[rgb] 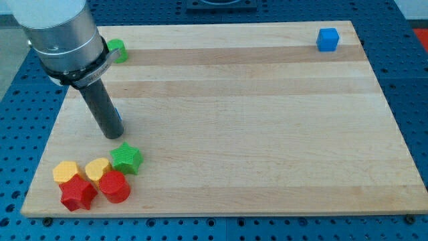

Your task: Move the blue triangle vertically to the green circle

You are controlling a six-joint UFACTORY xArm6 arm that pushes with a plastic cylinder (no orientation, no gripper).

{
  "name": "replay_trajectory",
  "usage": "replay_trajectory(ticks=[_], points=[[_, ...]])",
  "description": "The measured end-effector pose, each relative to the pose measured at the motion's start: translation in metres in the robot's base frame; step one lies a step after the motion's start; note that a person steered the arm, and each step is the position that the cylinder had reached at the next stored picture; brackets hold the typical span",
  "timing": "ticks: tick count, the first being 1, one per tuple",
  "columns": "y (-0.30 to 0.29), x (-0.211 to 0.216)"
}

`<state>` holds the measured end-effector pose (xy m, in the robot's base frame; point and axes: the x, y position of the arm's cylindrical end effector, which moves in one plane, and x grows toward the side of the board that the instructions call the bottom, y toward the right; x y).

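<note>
My tip (112,136) rests on the wooden board (241,120) at the view's left. A thin strip of the blue triangle (118,120) shows at the rod's right side, just above the tip; the rod hides most of it, and the two look in contact. The green circle (118,49) sits near the board's top left corner, partly hidden by the arm's grey body. It lies well above the triangle and roughly in line with it.
A blue cube (328,39) sits at the top right. A green star (126,158) lies just below my tip. At the bottom left are two yellow blocks (65,171) (97,169), a red star (77,194) and a red round block (114,187).
</note>
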<state>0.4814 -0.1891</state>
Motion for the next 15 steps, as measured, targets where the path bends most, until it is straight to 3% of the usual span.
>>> replay_trajectory(ticks=[1,2,4,5,6,8,15], points=[[-0.001,-0.044],[-0.003,-0.044],[0.000,0.015],[-0.026,0.017],[-0.052,0.017],[-0.046,-0.019],[-0.038,-0.038]])
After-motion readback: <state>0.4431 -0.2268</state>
